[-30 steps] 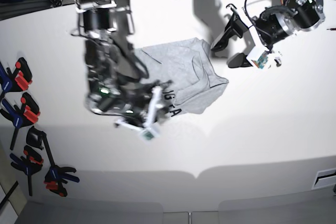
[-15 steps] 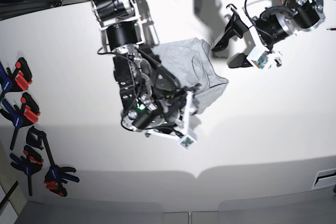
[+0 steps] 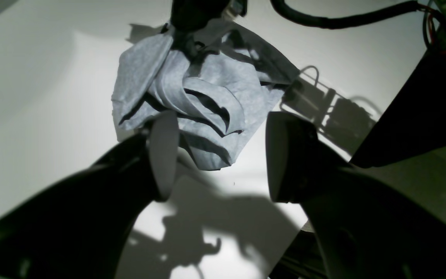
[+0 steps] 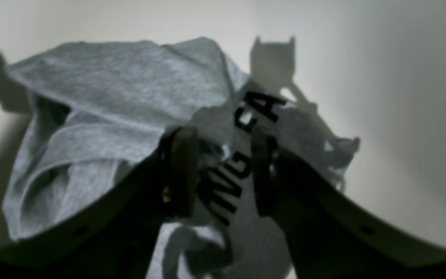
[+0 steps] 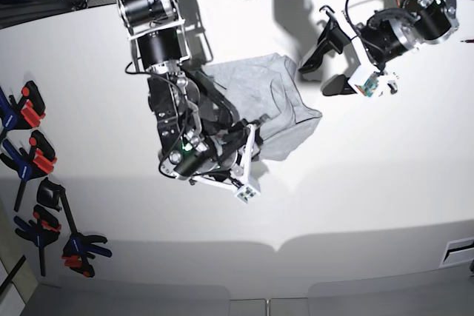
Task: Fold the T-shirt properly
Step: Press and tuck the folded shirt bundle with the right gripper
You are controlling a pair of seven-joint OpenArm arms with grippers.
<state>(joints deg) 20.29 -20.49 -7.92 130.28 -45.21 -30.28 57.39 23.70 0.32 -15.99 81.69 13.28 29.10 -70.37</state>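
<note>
Barely begun — T-shirt (image 5: 278, 101) bunched mid-table (image 5: 385, 183), no neat fold. Right gripper (image 4: 223, 174) open above lettered cloth; left gripper (image 3: 217, 155) agape, empty, hovering beside. Flattening, folding left.

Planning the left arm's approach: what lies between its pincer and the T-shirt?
Only bare white table, seen in the base view, separates the left pincer from the T-shirt.
</note>
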